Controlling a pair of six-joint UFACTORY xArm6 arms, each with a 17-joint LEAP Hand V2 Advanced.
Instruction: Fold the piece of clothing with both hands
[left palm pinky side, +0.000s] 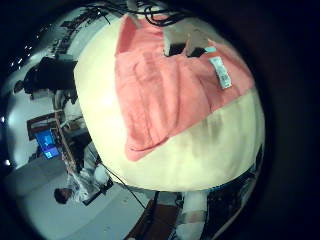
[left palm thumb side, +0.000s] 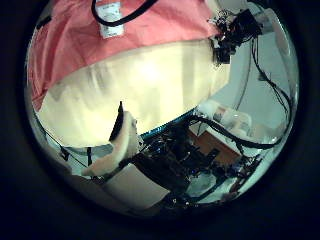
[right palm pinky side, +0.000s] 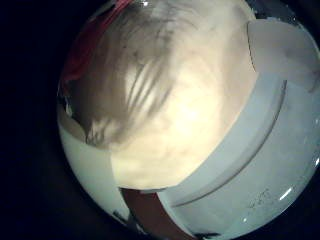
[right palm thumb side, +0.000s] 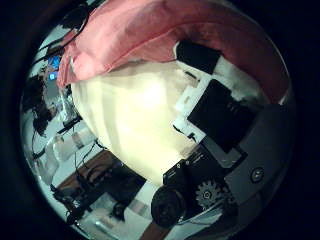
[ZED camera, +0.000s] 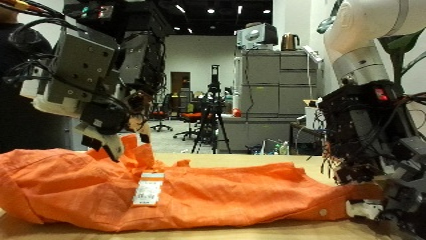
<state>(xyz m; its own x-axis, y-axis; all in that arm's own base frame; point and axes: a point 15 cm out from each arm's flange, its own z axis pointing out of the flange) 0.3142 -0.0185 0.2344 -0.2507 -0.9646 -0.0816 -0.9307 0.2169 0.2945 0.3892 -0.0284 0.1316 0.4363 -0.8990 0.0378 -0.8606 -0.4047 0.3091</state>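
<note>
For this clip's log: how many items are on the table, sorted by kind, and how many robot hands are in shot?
Orange garment with a white tag: 1
Robot hands: 2, the left hand above the garment, the right hand at its end
Table: 1
Total: 4
</note>
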